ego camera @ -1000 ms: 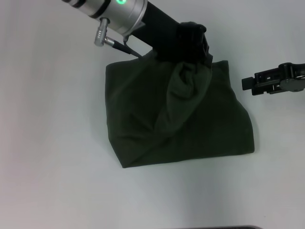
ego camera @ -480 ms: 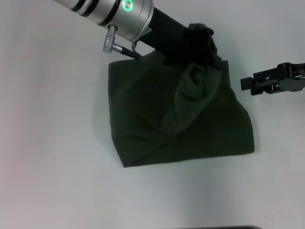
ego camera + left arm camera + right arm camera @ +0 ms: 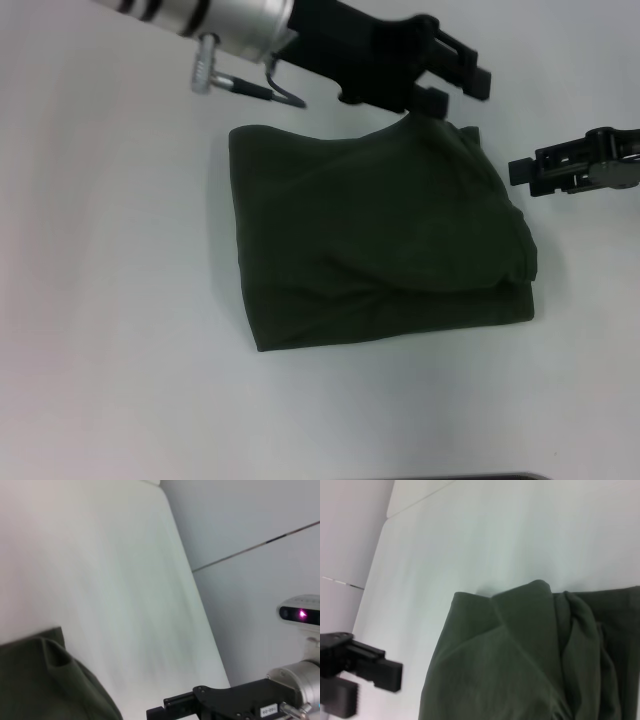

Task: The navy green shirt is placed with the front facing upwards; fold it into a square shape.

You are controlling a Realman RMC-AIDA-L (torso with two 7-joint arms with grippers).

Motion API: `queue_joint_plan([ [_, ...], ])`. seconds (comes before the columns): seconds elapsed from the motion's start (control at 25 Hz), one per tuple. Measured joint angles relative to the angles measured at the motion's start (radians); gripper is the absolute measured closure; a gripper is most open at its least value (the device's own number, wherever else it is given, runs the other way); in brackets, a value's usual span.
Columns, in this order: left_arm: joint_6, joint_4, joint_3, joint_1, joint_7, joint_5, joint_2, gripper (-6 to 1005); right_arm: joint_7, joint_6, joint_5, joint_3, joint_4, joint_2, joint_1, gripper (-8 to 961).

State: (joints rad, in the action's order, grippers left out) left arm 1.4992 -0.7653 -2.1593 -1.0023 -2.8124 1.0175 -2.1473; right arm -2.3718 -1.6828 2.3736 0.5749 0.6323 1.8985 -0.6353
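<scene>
The navy green shirt [image 3: 375, 235] lies folded into a rough square on the white table [image 3: 110, 300] — lettering hidden. Left gripper [image 3: 458, 84] hovers above its far edge, fingers apart, gripping nothing. Right gripper [image 3: 522, 176] waits off beside it — in plain view, fingers part open.

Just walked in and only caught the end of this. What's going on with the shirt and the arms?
The robot is folding the navy green shirt, which lies on the white table as a compact, roughly square bundle. The left gripper is open just above the shirt's far edge and holds no cloth now; a second ago it was bunching fabric there. The right gripper waits off the shirt's right side, apart from it.
</scene>
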Motion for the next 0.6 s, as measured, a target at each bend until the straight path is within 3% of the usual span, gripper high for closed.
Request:
queue_joint_plan([
  [0.16, 0.080, -0.062, -0.057, 0.040, 0.033, 0.002, 0.033, 563, -0.012, -0.001, -0.001, -0.004, 0.002, -0.013, 0.000, 338],
  [0.36, 0.221, -0.110, -0.164, 0.143, 0.096, 0.003, 0.100, 317, -0.035, -0.015, -0.006, -0.004, 0.006, -0.025, -0.014, 338],
  [0.48, 0.258, -0.129, -0.179, 0.222, 0.097, 0.003, 0.143, 296, -0.045, -0.057, -0.001, 0.017, 0.006, -0.033, -0.040, 338],
  [0.6, 0.287, -0.152, -0.225, 0.289, 0.104, 0.003, 0.164, 274, -0.058, -0.122, 0.002, 0.042, 0.015, -0.040, -0.070, 338],
])
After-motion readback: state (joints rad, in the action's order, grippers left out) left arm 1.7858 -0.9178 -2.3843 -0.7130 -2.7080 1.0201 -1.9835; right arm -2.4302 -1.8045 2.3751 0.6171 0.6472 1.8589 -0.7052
